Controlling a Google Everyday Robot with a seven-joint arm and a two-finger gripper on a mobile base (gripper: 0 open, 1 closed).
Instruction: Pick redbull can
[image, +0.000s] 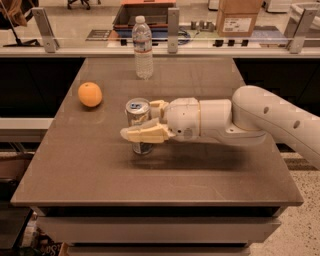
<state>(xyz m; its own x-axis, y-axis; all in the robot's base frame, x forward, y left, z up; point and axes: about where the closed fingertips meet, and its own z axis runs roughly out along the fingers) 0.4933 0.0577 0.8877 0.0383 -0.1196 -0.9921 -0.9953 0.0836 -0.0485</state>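
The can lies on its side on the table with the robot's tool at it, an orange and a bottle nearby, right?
No: the camera view shows the can standing upright on the table, top facing up. The rest is right: the tool is at it, with the orange and bottle nearby.

Lab-like workspace, perhaps an office test area. My fingers (145, 134) are closing around the redbull can (137, 108) mid-tabletop (210, 175); beyond stand a low glass partition (75, 31) on metal posts (173, 30), a cardboard box (237, 17), and speckled hard flooring (300, 235).
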